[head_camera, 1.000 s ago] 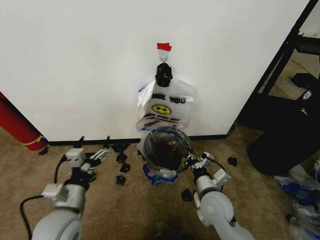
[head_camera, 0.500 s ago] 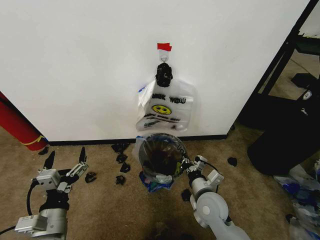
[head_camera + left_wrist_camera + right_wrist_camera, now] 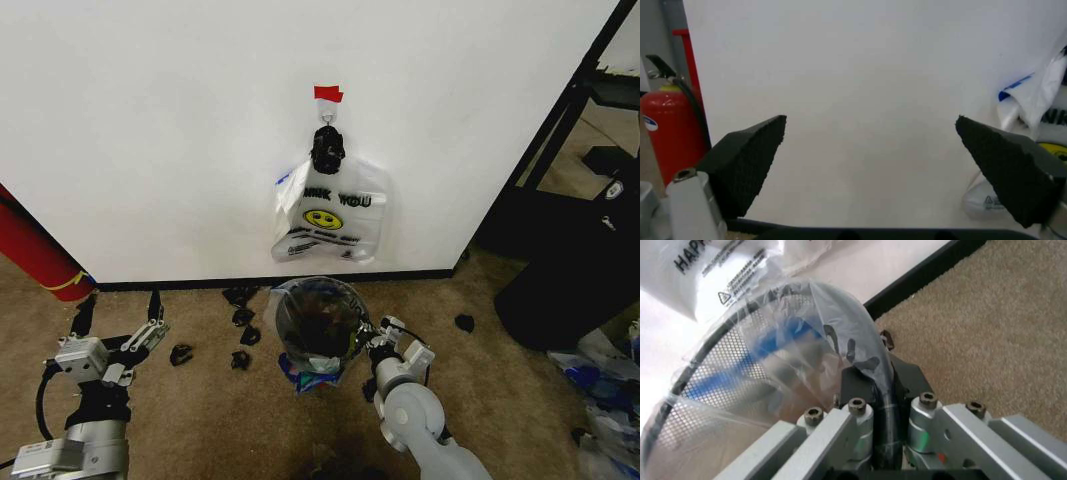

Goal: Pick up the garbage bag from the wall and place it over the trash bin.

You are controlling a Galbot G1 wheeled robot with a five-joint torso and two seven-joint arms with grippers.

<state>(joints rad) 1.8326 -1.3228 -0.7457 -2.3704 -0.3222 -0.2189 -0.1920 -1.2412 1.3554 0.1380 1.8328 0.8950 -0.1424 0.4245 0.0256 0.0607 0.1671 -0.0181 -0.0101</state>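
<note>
Your right gripper (image 3: pixel 367 342) is at the right side of the trash bin (image 3: pixel 318 322). In the right wrist view its 2 fingers (image 3: pixel 870 390) are pinched together on the bin's rim, with the garbage bag (image 3: pixel 773 355) caught between them. The thin see-through plastic with blue patches is stretched across the mesh side of the bin and folded over its top edge.

From the head view, the bin stands on the carpet just in front of the black baseboard (image 3: pixel 180 284), and the clear bag lines its open mouth. Some crumpled blue-and-white plastic bunches at the bin's base.

Directly above the bin, the white smiley bag (image 3: pixel 328 212) hangs flat against the wall (image 3: pixel 160 140) from a hook (image 3: pixel 326 126), under a small piece of red tape (image 3: pixel 327 93).

Your left gripper (image 3: pixel 112 315) is well apart from the bin, out on the left side over the carpet. Its 2 fingers (image 3: pixel 747 160) are spread wide with nothing between them, pointed at the bare wall. In the left wrist view a red fire extinguisher (image 3: pixel 667 130) stands off to one side of them, and the edge of the smiley bag shows at the other.

Small black scraps (image 3: pixel 243 340) lie scattered on the carpet between the 2 grippers.
</note>
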